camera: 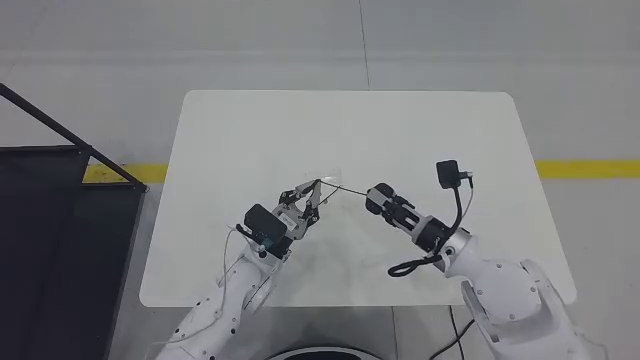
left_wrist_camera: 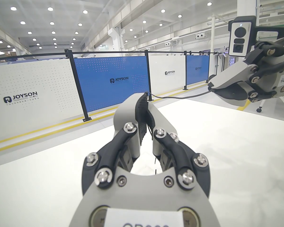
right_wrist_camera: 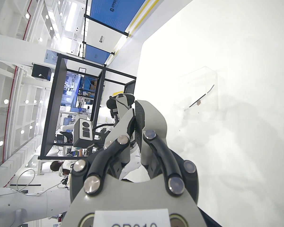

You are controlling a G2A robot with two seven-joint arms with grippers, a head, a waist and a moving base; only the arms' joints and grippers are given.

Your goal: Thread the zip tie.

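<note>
Zip tie, thin black plastic strip (left_wrist_camera: 179,97), strung in the air between both hands above the white rectangular surface (camera: 450,140), near its middle, sagging a little along its span. Left hand (left_wrist_camera: 144,98): ribbed fingers pressed together, pinching one end of the strip at their tips; a short dark strand shows lower down between the fingers, probably a separate thin piece on the surface below. Right hand (left_wrist_camera: 211,87): fingers also pressed together on the other end, facing the left hand, the two well apart. Cannot tell which end carries the locking head. Judgement: early step, strip picked up and held by both ends, no loop formed and nothing threaded yet. Next move calls for bringing the hands toward each other so the strip bows into a loop, then lining the pointed tail up with the head's slot. Fine alignment is needed, since the strip is slender and will flex or twist under a small push
</note>
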